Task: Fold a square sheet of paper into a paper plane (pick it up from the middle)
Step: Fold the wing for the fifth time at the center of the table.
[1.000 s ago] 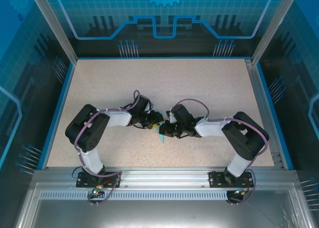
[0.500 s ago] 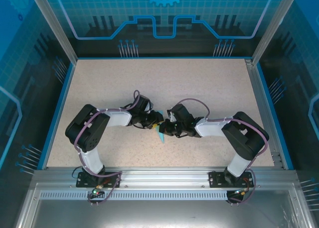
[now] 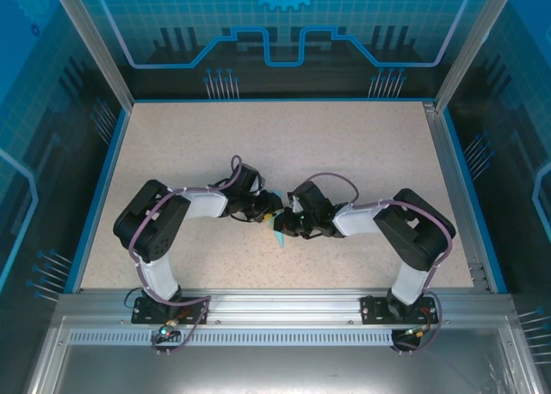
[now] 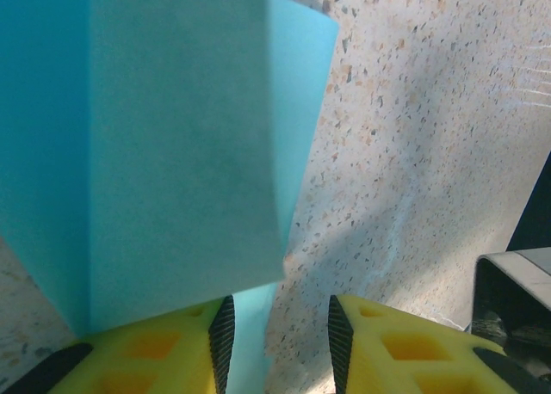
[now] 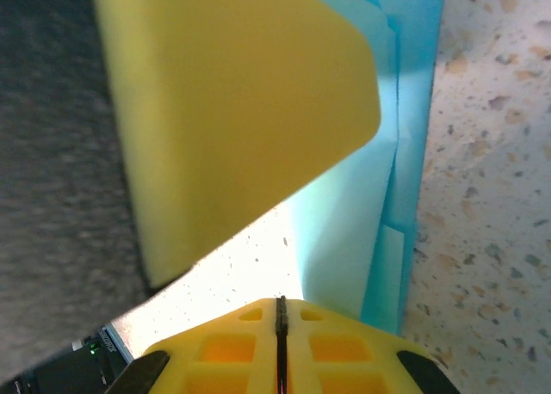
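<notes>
The sheet of paper (image 4: 172,153) is thin and matt, smooth apart from crisp creases. The bench (image 4: 413,153) looks like speckled stone — grainy and dull. The left tool (image 4: 275,329) has yellow plastic fingers (image 4: 396,351) faced in black ribbed rubber. The frame rail (image 3: 284,312) is brushed metal.

We see the sheet of paper (image 4: 172,153) in plain light cyan, unmarked, a shade deeper where its layers overlap. Around the paper the tabletop (image 4: 413,153) is pale beige with fine brown and grey speckles, and the jaws of the left gripper (image 4: 275,334) and the right gripper (image 5: 280,325) beside it are bright yellow, the left ones edged with black ribbed pads (image 4: 222,329). Farther from the paper we note black-and-white arms (image 3: 202,205) and blue walls (image 3: 284,33) carrying a lighter grid and line pattern.
</notes>
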Robot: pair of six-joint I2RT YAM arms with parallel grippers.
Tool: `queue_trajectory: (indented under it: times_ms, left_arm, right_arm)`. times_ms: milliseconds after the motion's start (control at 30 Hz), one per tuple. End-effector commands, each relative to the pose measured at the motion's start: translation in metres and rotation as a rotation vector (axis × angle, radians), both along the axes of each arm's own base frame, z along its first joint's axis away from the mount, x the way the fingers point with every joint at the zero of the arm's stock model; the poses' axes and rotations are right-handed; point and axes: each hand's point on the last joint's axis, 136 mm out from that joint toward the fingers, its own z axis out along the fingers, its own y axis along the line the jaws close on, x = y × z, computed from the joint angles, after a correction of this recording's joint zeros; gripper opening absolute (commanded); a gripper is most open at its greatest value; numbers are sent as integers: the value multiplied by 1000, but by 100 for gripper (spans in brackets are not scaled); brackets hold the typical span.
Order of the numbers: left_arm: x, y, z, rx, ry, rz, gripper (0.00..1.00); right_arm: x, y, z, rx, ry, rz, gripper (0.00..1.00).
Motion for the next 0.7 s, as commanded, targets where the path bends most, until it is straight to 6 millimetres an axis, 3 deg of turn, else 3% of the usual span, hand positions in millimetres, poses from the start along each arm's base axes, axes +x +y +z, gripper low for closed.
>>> queue_trajectory:
  times_ms: [0, 67, 367, 533, 667]
  left_arm:
    - [-8, 11, -24, 68, 68, 9, 38]
    - [-8, 11, -24, 68, 66, 9, 38]
    - [0, 8, -5, 56, 18, -9, 40]
    - [7, 1, 19, 27, -30, -28, 42]
    - [13, 0, 52, 13, -115, -48, 45]
  right_arm:
    - [4, 6, 0, 16, -4, 8, 10]
    - [1, 5, -6, -2, 13, 19, 10]
    - [-43, -43, -64, -225, 182, 30, 5]
    - [-49, -54, -67, -248, 198, 50, 4]
    - [-46, -60, -60, -229, 188, 83, 4]
